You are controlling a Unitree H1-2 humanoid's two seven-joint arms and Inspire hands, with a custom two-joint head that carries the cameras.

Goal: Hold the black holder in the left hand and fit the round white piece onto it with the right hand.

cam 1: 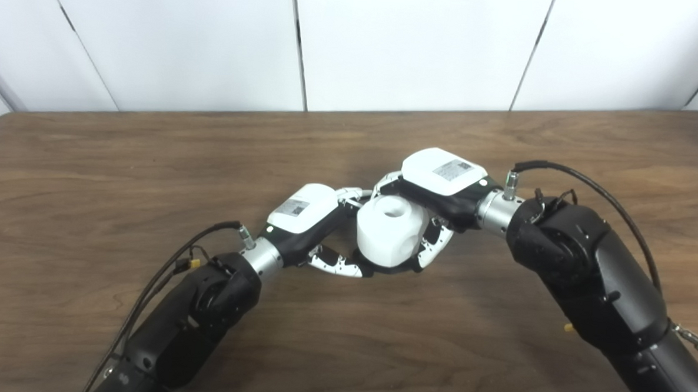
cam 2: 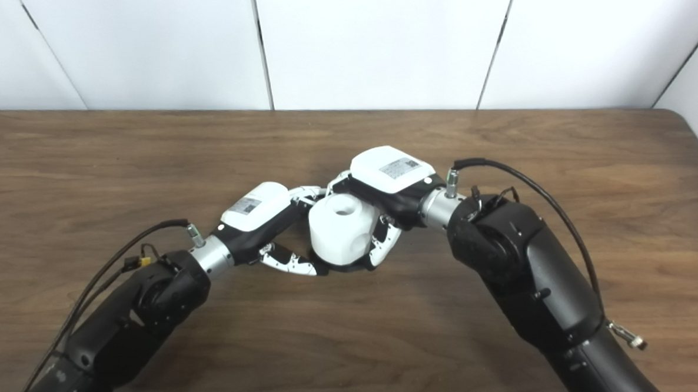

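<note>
Clearly mid-fit. Left eye: right hand (cam 1: 437, 191) fingers wrap round white piece (cam 1: 390, 230), centre of table (cam 1: 91, 173). Right eye: left hand (cam 2: 260, 215) fingers curl beneath; black holder hidden, grip can't tell. Next: press down w/ alignment, prob.

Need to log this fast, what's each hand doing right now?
Left hand: closed around the base under the white piece; holder hidden.
Right hand: shut on the white piece.
</note>
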